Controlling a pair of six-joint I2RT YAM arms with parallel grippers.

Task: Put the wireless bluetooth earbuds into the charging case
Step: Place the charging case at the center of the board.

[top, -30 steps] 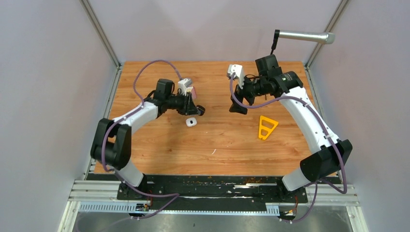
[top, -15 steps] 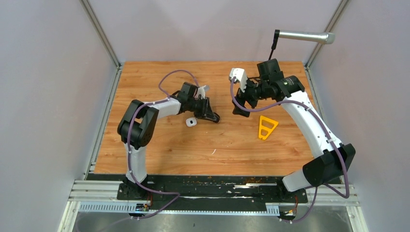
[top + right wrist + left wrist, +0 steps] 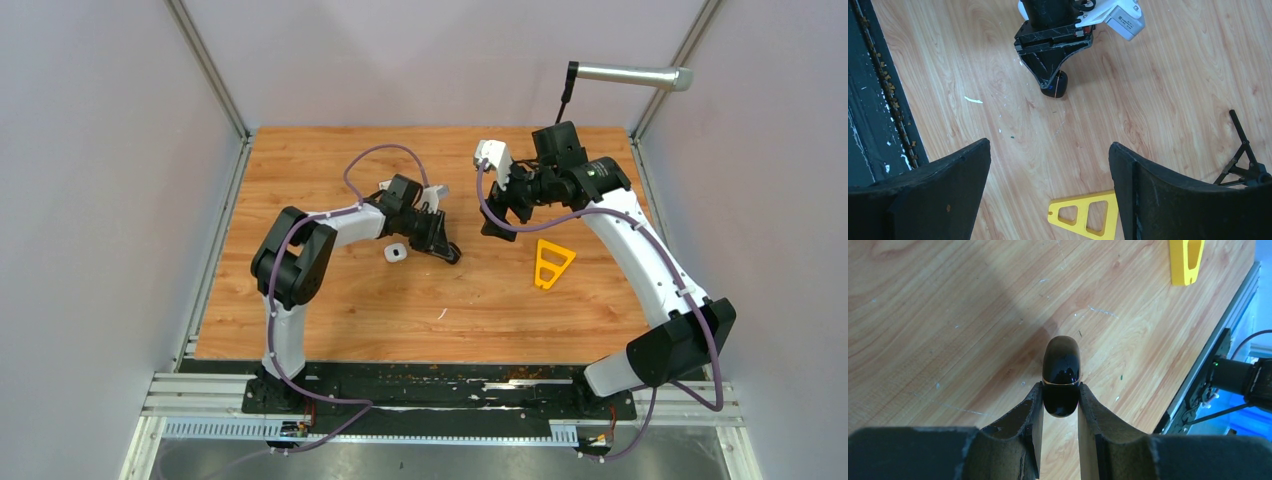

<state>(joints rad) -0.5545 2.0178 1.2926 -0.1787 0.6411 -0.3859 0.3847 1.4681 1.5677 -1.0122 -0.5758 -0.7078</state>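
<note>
Left jaws: pinching a glossy black capsule-shaped charging case [image 3: 1061, 375] across its lower half, below a thin gold seam; domed upper half protruding beyond the tips. Right jaws: spread wide, holding nothing, hanging above the wooden table [image 3: 330, 310] a little apart from the left.

Handling (judged): light, rigid shell; smooth and curved, so prone to squirting out of a tight pinch. Best taken across the broad sides under the seam, leaving the lid half free to hinge. Hangs low over the table; contact not discernible.

Containers: black case shut, going by the unbroken seam; contents hidden. Small white rounded case [image 3: 395, 253] lying on the table just beside the left arm's wrist; open or shut, cannot tell.

Wireless bluetooth earbuds: none discernible in any view; possibly inside the cases.

Also present: flat yellow triangular plastic frame [image 3: 553, 263], on the right side of the table; thin white sliver [image 3: 441, 313], towards the near edge.
</note>
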